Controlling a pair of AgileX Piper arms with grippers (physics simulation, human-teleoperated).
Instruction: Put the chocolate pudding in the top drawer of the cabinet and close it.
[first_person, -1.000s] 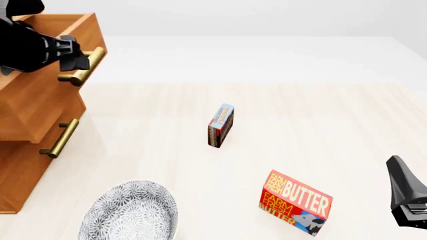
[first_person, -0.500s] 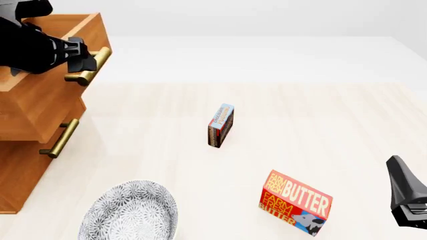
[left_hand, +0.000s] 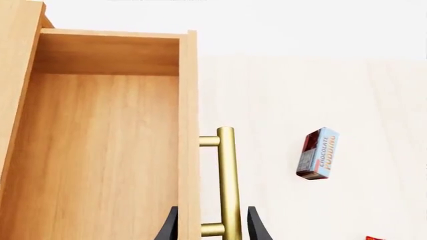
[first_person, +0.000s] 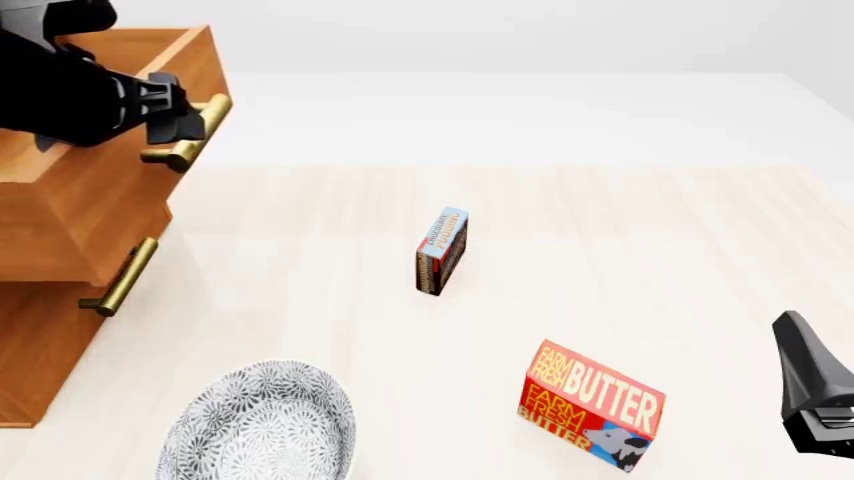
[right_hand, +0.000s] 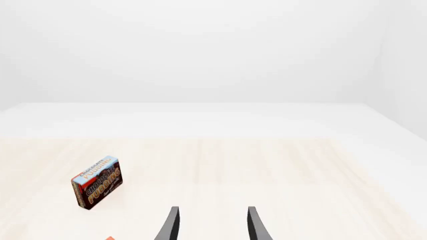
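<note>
Brass handle (left_hand: 227, 185) gripped in our left fingers (left_hand: 212, 231); the chocolate pudding (first_person: 442, 251) stands on the desk (first_person: 641, 240), nearer our idle, spread right fingers (right_hand: 212, 224).

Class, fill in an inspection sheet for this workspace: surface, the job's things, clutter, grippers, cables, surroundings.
Surface: pale wood-grain table.
Job's things: chocolate pudding stands on edge mid-table; top drawer of the cabinet is pulled out, inside bare.
Clutter: butter box near right; patterned bowl near left.
Grippers: left gripper straddles the top drawer's handle; right gripper open, holding nothing.
Cables: nothing seen.
Surroundings: plain white backdrop.
</note>
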